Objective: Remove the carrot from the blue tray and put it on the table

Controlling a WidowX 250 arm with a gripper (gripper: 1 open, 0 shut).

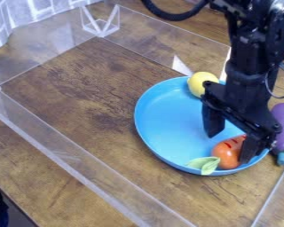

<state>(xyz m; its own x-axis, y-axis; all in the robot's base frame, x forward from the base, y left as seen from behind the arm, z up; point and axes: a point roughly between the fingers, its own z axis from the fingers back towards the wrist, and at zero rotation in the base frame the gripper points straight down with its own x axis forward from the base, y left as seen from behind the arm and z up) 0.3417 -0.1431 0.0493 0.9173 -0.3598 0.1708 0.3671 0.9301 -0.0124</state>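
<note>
Could jam the stubby orange toy carrot (226,154), lying inside the round bright blue plastic tray (169,120), against its rim by lowering the black gripper (231,139), fingers spread apart, off-centre.

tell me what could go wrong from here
The carrot lies right by the raised rim of the blue tray, so a finger might catch the rim when closing. The pincer is over the orange body, and a grip on its rounded side could let it roll. The eggplant is just outside the tray and might get bumped.
</note>
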